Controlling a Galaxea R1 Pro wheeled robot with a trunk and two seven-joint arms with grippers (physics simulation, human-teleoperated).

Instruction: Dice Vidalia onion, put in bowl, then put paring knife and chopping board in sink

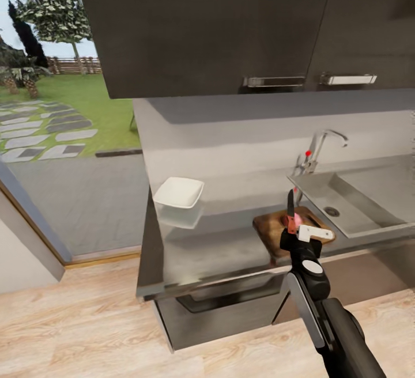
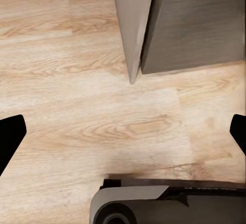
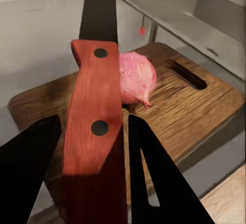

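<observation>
Right gripper [image 3: 92, 172] pinching paring knife [image 3: 95, 106] above onion [image 3: 136, 78] on chopping board [image 3: 200, 106].

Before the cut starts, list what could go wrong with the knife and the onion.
1. The onion is round and lies loose on the chopping board with nothing bracing it; the left gripper hangs down near the floor. A push from the blade may roll it away.
2. The board sits at the countertop's front edge, so a rolling onion could drop to the floor.
3. The right gripper holds the paring knife by its handle; cutting pressure might twist it.
</observation>
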